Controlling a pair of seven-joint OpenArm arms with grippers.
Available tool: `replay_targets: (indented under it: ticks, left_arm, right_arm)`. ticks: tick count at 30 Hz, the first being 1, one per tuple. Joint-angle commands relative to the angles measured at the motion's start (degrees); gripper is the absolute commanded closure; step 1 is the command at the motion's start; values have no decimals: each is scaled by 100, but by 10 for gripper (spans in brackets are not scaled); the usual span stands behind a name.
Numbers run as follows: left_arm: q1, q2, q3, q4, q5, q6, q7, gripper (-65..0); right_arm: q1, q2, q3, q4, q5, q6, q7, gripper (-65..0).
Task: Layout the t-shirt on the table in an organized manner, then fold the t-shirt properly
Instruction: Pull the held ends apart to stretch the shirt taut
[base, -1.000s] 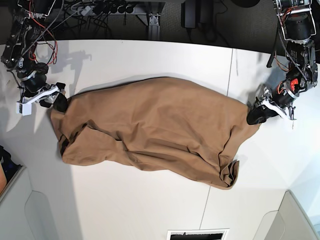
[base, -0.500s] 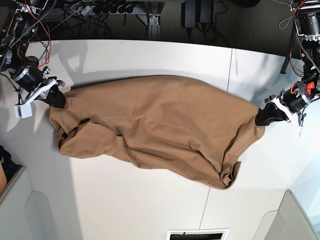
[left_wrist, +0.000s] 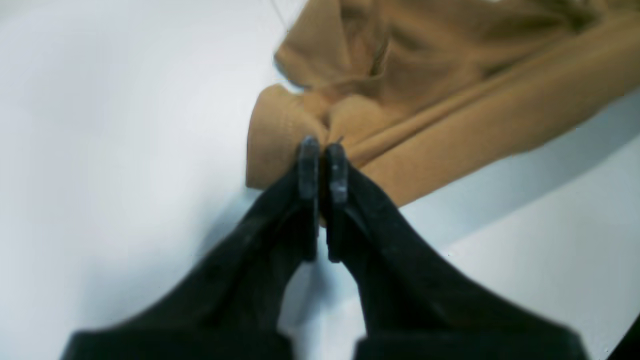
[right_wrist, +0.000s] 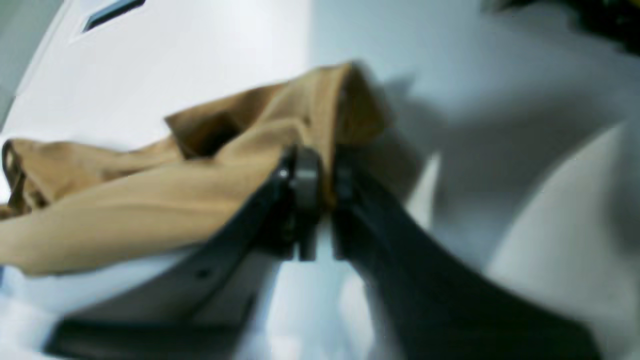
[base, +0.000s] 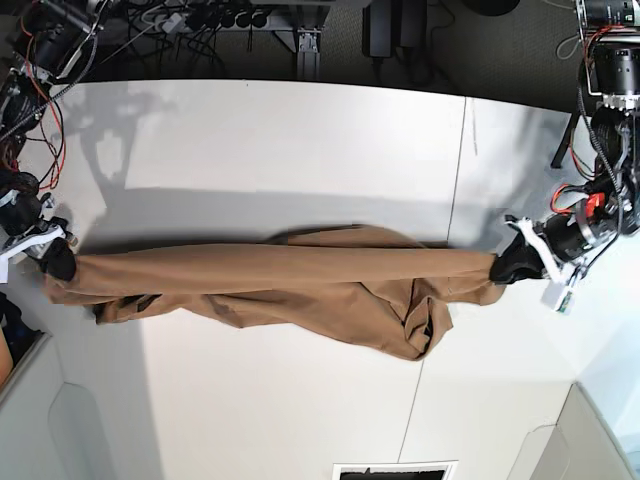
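While one tan t-shirt hangs stretched in a long band across the single white table, two grippers hold its opposite ends. At the base view's right, the left gripper is clenched on a bunched cloth corner. At that view's left, the right gripper pinches a fold of cloth between its fingers.

Power strip with cables, dark floor
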Motion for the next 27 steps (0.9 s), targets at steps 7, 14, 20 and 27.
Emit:
replay_targets:
  ticks: [7, 14, 20, 27]
  left_arm:
    - [-411, 28, 754, -612, 61, -28, 66, -274]
    - [-175, -267, 431, -380, -748, -28, 428, -273]
    - [289, -251, -166, 251, -1069, -28, 472, -273]
    - [586, 17, -142, 1333, -1239, -28, 472, -273]
  right_arm:
    - [11, 103, -544, -260, 247, 26, -315, -402]
    - [-929, 140, -450, 122, 350, 70, -332, -401]
    - [-1388, 98, -354, 131, 157, 70, 382, -401]
    - [-1241, 105, -557, 105, -664, 37, 992, -401]
